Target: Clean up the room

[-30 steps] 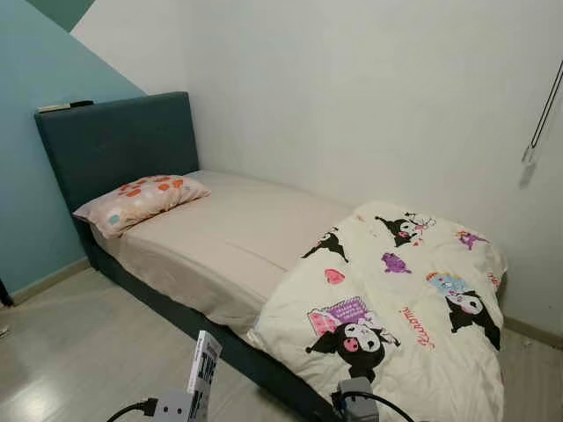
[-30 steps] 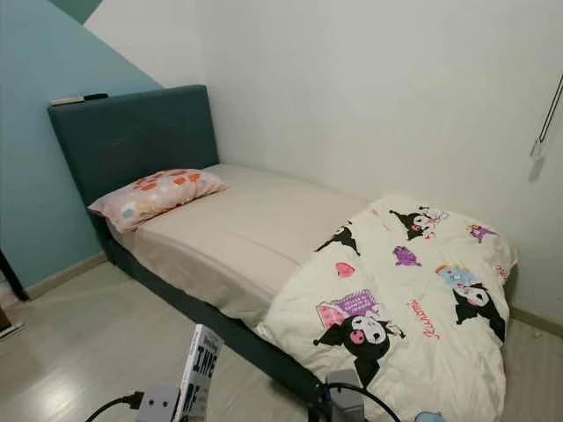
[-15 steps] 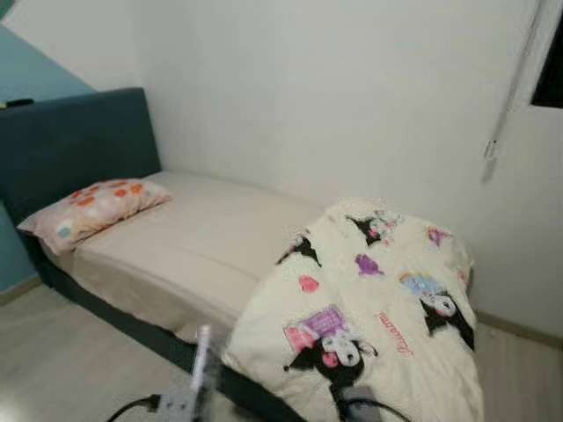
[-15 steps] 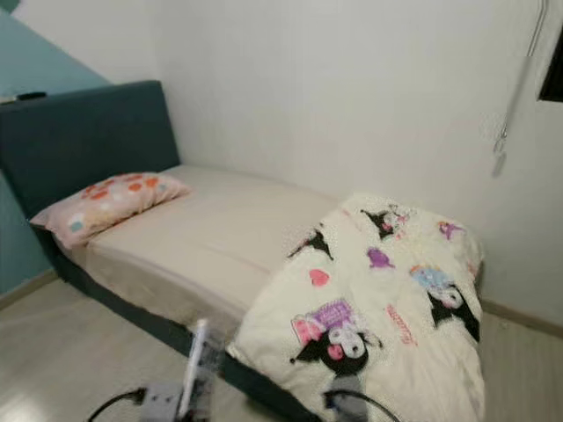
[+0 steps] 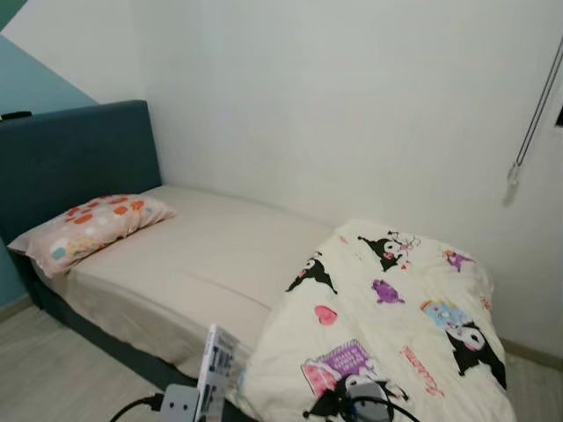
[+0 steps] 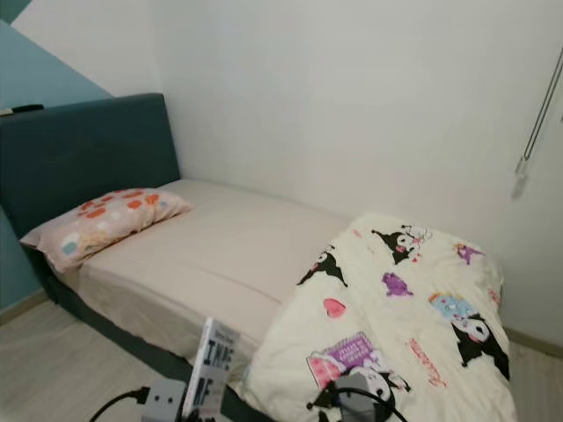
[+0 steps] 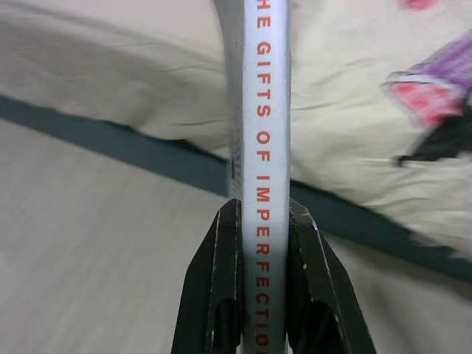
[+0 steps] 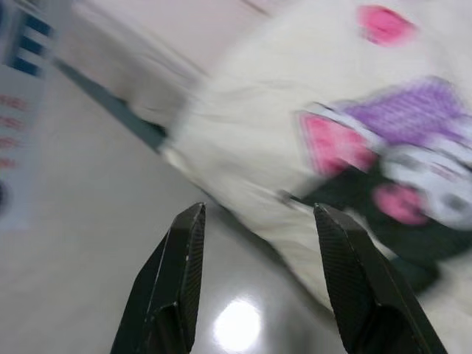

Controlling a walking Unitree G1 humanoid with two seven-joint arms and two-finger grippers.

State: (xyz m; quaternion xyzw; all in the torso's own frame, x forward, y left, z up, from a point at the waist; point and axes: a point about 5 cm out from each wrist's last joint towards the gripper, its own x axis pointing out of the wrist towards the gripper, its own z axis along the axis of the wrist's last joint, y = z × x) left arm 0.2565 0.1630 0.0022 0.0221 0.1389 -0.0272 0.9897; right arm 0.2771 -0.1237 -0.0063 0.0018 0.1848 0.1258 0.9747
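My left gripper point(image 7: 263, 221) is shut on a thin white book point(image 7: 263, 147) with red spine lettering, held upright above the floor by the bed's side; the book point(image 5: 217, 374) also stands up at the bottom of the head view. My right gripper point(image 8: 258, 221) is open with nothing between its fingers, over the floor beside the hanging quilt point(image 8: 383, 133). The bed point(image 5: 185, 264) has a beige sheet, a dotted pink pillow point(image 5: 88, 224) at the teal headboard point(image 5: 75, 158), and a cream cartoon-print quilt point(image 5: 396, 316) bunched over its foot end.
White wall point(image 5: 352, 105) runs behind the bed, with a grey cord point(image 5: 532, 114) hanging at the right. Pale wooden floor point(image 5: 53, 378) lies in front of the bed's dark base. A dark object point(image 5: 16, 115) rests on top of the headboard.
The whole view has shifted right and nearer the bed, so the camera moved. The book stays in my left gripper throughout; the earlier blur has gone.
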